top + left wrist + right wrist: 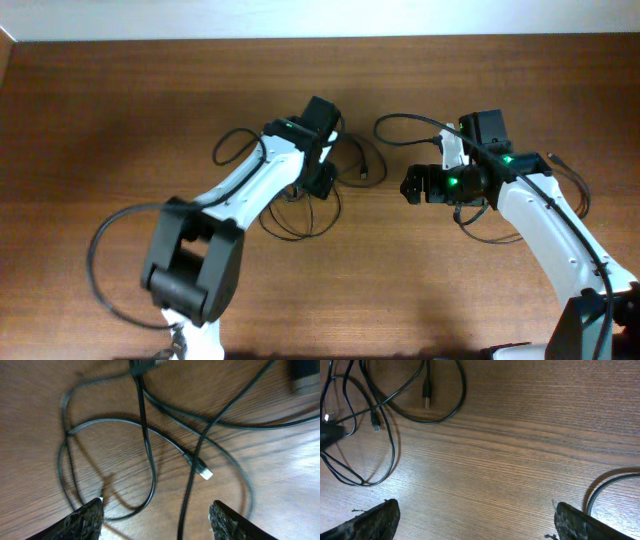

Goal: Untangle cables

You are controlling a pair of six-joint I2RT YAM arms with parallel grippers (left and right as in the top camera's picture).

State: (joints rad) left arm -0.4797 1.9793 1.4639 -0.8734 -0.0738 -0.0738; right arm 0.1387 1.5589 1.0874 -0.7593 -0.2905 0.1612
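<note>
Near the middle of the surface, toward its far edge, the cables lie in crossed loops under the left gripper, whose jaws stand wide apart and hold nothing. The right gripper hangs spread and empty beside them. A good pick would likely take one strand near the silver-tipped plug, clear of crossings, and draw it outward slowly. The cords are thin, black and limp.

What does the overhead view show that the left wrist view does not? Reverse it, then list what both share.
Only overhead: the white-and-black left arm and right arm, and the right gripper over bare wood. Only left wrist: the left gripper open, its dark fingertips apart, and a silver-tipped plug. Both: thin black cables, looped and crossing, on the brown wooden table.
</note>
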